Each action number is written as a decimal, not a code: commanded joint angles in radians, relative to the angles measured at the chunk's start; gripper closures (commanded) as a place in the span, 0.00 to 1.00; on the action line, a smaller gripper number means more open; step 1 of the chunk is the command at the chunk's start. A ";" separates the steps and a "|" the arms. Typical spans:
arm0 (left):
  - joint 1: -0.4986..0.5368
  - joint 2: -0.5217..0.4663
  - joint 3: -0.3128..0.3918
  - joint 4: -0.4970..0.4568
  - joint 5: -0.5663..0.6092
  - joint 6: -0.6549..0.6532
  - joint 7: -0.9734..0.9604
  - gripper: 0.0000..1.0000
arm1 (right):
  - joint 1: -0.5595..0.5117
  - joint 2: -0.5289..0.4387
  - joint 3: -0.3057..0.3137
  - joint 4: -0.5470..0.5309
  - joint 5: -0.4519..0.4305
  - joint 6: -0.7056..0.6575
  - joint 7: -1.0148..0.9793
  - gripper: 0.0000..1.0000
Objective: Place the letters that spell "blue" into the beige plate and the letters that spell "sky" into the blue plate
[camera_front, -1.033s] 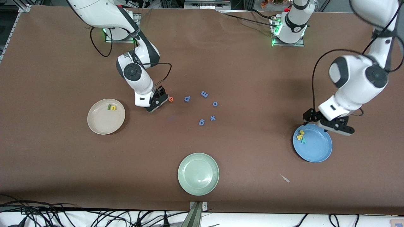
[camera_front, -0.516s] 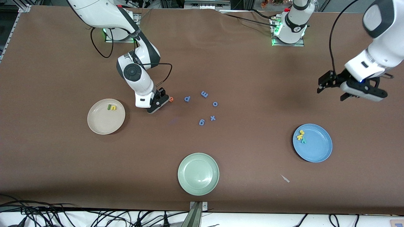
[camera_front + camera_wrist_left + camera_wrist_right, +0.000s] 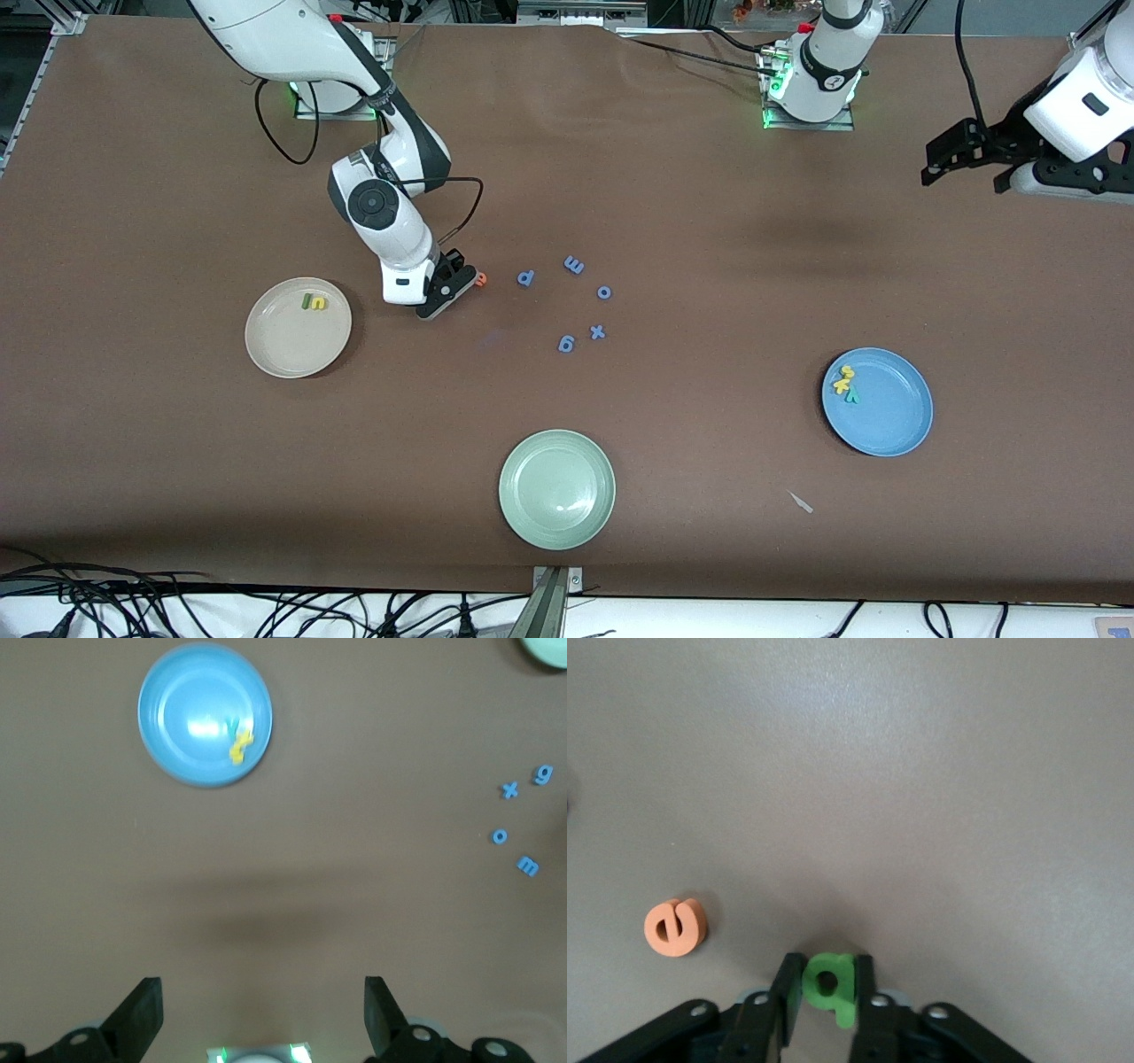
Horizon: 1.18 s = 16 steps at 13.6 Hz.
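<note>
the right gripper (image 3: 828,992) stood low on the table with its fingers pinched on the green "b" (image 3: 831,985), the orange "e" (image 3: 675,927) lying just beside it. the foam was small and caught near the fingertips, so it could twist or slip free on the lift, and a sideways swing might nudge the "e". the beige plate (image 3: 288,350), holding the "l" (image 3: 306,301) and "u" (image 3: 317,303), sat near with bare table between. the left gripper (image 3: 961,159) waited wide open and empty, high over the table's edge. the "sky" letters (image 3: 844,383) lay in the blue plate (image 3: 890,416).
</note>
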 commanded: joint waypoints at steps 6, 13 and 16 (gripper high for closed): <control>-0.019 0.152 -0.002 0.158 0.036 -0.074 -0.061 0.00 | -0.020 -0.091 -0.141 0.087 0.010 -0.294 -0.188 0.87; -0.020 0.139 -0.039 0.166 0.033 -0.059 -0.057 0.00 | -0.114 -0.074 -0.278 0.152 0.017 -0.433 -0.218 0.81; -0.020 0.139 -0.041 0.164 0.051 0.005 -0.011 0.00 | -0.122 -0.065 -0.278 0.157 0.068 -0.434 -0.212 0.50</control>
